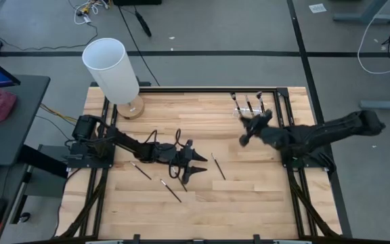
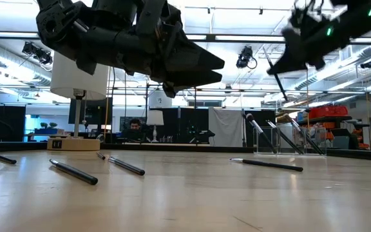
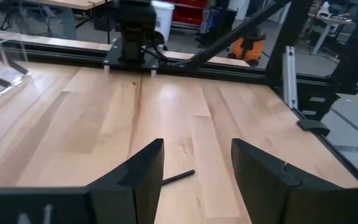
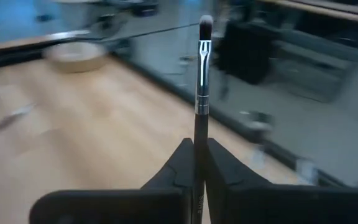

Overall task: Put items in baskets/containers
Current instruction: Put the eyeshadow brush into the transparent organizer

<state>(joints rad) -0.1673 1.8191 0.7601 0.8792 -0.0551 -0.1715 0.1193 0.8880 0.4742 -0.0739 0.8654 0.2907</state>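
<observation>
Your left hand (image 1: 189,169) spread open above the tabletop (image 1: 249,196), loose brushes (image 1: 170,190) lying near it, your right hand (image 4: 199,163) clamped on a brush (image 4: 202,68), raised beside the clear holder (image 1: 248,107) with three brushes in it

Four thin brushes (image 1: 169,190) flat on wood, three upright in clear holder (image 1: 248,108) (far edge) — one pinched aloft.

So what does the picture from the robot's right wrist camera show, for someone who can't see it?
The right gripper is shut on a thin black makeup brush with a silver collar and dark bristle tip, pointing away from the camera. Behind it lies the blurred pale wooden table.
</observation>
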